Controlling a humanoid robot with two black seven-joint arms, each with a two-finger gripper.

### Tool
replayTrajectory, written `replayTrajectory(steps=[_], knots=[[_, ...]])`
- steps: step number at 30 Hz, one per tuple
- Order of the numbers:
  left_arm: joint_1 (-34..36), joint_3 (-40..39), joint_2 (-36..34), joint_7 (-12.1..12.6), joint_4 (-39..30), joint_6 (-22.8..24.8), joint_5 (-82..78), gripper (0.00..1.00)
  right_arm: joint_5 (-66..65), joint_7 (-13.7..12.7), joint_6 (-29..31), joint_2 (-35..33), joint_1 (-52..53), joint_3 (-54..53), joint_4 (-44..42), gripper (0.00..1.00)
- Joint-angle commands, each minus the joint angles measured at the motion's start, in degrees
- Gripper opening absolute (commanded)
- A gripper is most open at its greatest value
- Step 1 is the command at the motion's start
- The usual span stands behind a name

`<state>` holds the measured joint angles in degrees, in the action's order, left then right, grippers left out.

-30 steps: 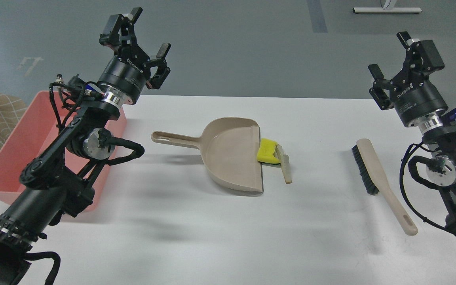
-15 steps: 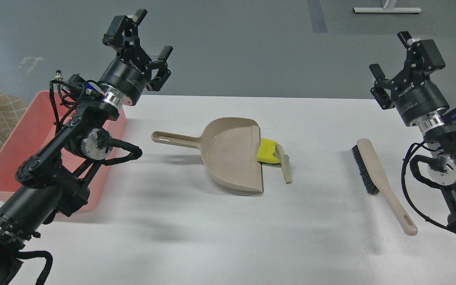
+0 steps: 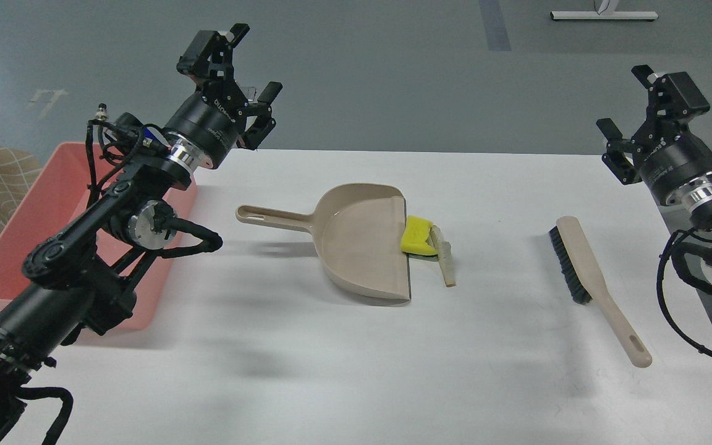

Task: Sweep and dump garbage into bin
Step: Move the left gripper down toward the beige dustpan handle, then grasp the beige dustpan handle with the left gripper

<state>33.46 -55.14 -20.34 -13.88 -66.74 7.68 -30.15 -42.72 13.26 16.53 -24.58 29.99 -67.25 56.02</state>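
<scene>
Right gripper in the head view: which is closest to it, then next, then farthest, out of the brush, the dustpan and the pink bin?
From the right gripper:
1. Brush, just below it on the table's right side.
2. Dustpan, in the middle of the table.
3. Pink bin, at the far left edge, partly behind the left arm.

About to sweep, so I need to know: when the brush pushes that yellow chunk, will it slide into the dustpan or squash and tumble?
The yellow chunk looks spongy, so probably light and squashy. It already touches the dustpan lip, so a short push should do. It may tumble rather than slide.
</scene>
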Motion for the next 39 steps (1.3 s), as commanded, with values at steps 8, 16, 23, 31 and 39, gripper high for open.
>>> replayTrajectory(steps=[8, 16, 23, 31, 39], knots=[[-0.1, 1.3, -1.7, 0.1, -2.3, -0.6, -0.3, 1.00, 0.0, 0.0, 0.0, 0.0, 0.4, -0.1, 0.1, 1.00], [-0.4, 2.2, -1.8, 0.2, -2.6, -1.3, -0.3, 1.00, 0.0, 0.0, 0.0, -0.5, 0.5, -0.1, 0.1, 1.00], [-0.6, 5.5, -4.5, 0.0, -4.8, -2.4, -1.8, 1.00, 0.0, 0.0, 0.0, -1.1, 0.4, -0.2, 0.3, 1.00], [-3.3, 13.7, -18.0, -0.1, -17.6, -5.7, -6.8, 1.00, 0.0, 0.0, 0.0, -1.2, 0.5, -0.2, 0.3, 1.00], [-14.2, 13.8, -25.8, -0.1, -26.9, -9.4, -22.2, 1.00, 0.1, 0.0, 0.0, -1.1, 0.3, -0.2, 0.3, 1.00]])
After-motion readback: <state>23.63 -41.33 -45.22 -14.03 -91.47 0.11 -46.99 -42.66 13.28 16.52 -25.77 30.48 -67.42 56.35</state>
